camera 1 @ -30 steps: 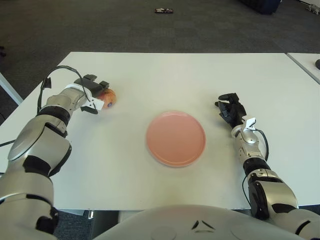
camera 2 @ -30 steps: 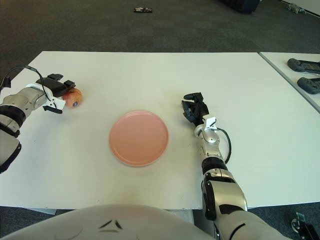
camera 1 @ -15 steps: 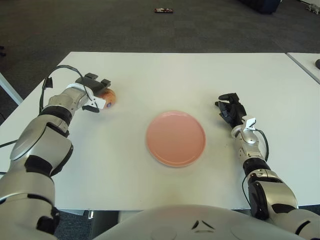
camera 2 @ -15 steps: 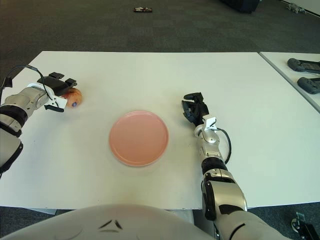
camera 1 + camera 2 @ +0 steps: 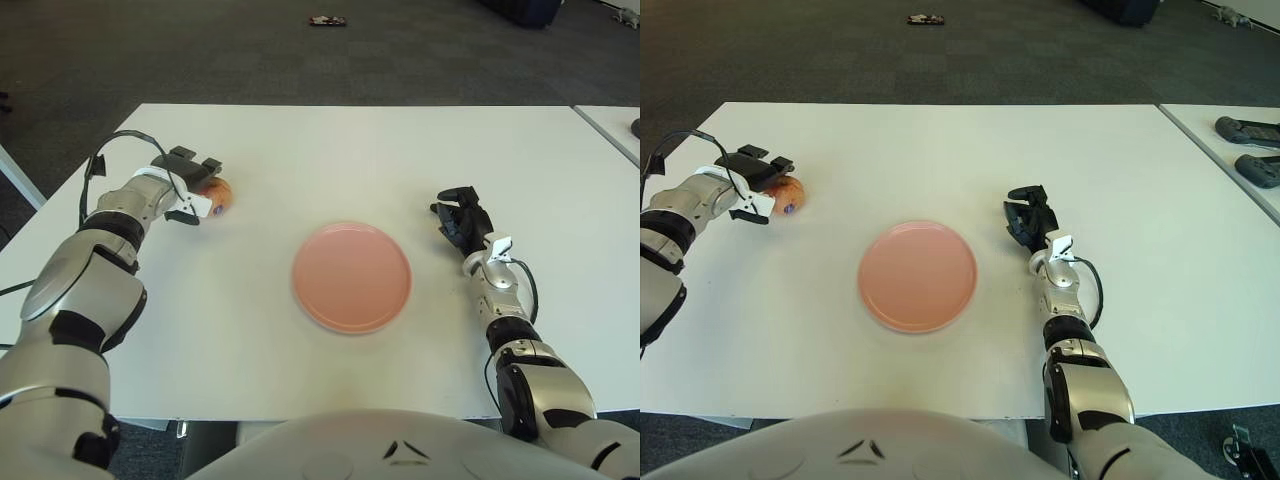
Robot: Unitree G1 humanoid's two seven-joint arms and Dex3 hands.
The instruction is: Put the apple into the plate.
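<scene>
Near the table's left edge, our left hand now lies around the apple with fingers slightly less spread than a second ago, but not gripping it yet; the plate waits mid-table, empty; our right hand idles beside it, fingers curled.

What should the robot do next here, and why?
Probably close the left hand on the apple and lift it. The hand sits over the apple at the table's left side, while the pink plate at the centre holds nothing. The right hand shows right of the plate.
</scene>
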